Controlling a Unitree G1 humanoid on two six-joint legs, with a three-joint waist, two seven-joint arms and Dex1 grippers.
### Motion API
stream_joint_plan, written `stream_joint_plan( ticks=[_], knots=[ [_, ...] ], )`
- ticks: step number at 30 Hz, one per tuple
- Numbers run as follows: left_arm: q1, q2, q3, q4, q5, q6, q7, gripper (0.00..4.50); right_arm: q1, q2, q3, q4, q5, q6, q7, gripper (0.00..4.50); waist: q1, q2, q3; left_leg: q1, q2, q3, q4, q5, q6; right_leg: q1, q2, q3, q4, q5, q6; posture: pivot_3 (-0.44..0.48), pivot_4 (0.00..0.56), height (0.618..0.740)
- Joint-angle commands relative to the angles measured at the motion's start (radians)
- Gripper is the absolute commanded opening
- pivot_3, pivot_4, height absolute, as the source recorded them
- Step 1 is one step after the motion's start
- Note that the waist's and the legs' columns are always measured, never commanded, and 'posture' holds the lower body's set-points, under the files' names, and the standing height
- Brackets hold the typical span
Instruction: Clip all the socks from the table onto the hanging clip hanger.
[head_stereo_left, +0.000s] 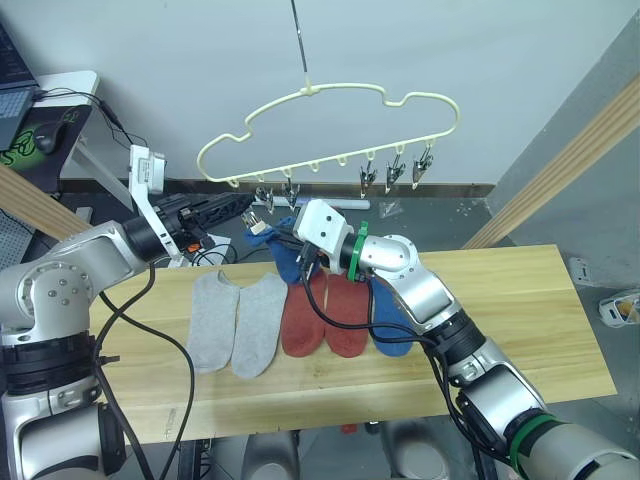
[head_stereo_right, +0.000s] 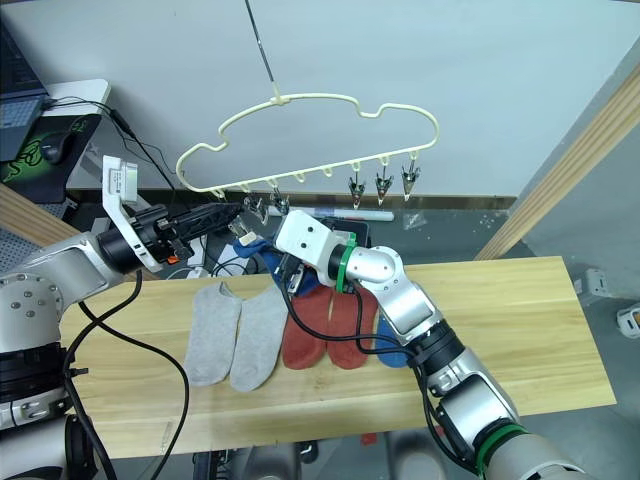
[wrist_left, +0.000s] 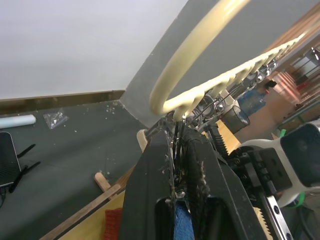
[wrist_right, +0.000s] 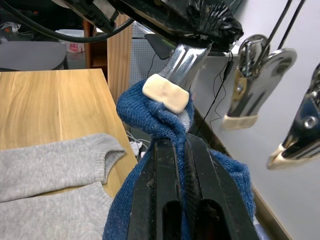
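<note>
Two pincers meet under the clip hanger: right pincer grasping a blue sock, left pincer clenched on a clip.

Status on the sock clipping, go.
Left gripper shut on a clip, squeezing it. Right gripper shut on blue sock, cuff at that clip. Five socks on the table. Nothing in the way.

Socks look like soft matte knit, the blue one kinda fuzzy. Tabletop is smooth pale wood planks. Clips are shiny metal; hanger glossy cream-coated wire.
</note>
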Motion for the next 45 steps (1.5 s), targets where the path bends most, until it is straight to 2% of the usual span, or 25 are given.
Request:
stream_joint_plan(
  ticks=[1, 26, 31, 39, 40, 45],
  knots=[
    [0.017, 0.018, 0.026, 0.002, 0.0, 0.008, 0.006, 0.04, -0.006, 0.011, -0.007, -0.027, -0.003, -0.021, 0.002, 0.0, 0.0, 0.0, 0.0, 0.0, 0.0, 0.0, 0.0, 0.0, 0.0, 0.0, 0.0, 0.0, 0.0, 0.0, 0.0, -0.126, 0.314, 0.74],
    [0.026, 0.01, 0.036, 0.002, -0.005, 0.011, 0.015, 0.04, -0.006, 0.061, -0.043, -0.045, 0.03, 0.006, -0.002, 0.0, 0.0, -0.001, 0.0, 0.0, 0.0, 0.0, 0.0, 0.0, 0.0, 0.0, 0.0, 0.0, 0.0, 0.0, 0.0, -0.121, 0.32, 0.74],
    [0.026, 0.01, 0.037, 0.004, -0.011, 0.016, 0.021, 1.64, -0.004, 0.065, -0.038, -0.045, 0.03, 0.008, 0.005, 0.0, 0.0, -0.001, 0.0, 0.0, 0.0, 0.0, 0.0, 0.0, 0.0, 0.0, 0.0, 0.0, 0.0, 0.0, 0.0, -0.116, 0.321, 0.74],
    [0.042, 0.017, 0.051, -0.018, -0.021, 0.02, 0.018, 3.8, -0.012, 0.072, -0.031, -0.024, 0.018, 0.012, 0.016, 0.0, 0.004, -0.001, 0.0, -0.005, 0.0, -0.001, 0.001, 0.0, 0.0, -0.003, 0.0, -0.001, 0.0, 0.0, 0.0, -0.101, 0.318, 0.74],
    [0.046, 0.02, 0.054, -0.02, -0.023, 0.021, 0.016, 3.8, -0.014, 0.073, -0.033, -0.02, 0.017, 0.016, 0.014, 0.0, 0.004, -0.001, 0.0, -0.006, 0.0, -0.001, 0.001, 0.0, 0.0, -0.003, -0.001, -0.001, 0.0, 0.0, 0.0, -0.101, 0.318, 0.74],
    [0.073, 0.041, 0.061, -0.04, -0.01, 0.012, 0.011, 3.85, -0.012, 0.064, -0.039, -0.026, 0.017, 0.038, 0.016, 1.38, 0.004, -0.001, -0.001, -0.012, 0.0, -0.002, 0.002, 0.0, 0.0, -0.008, -0.001, -0.002, 0.0, 0.0, -0.001, -0.094, 0.318, 0.74]
  ],
)
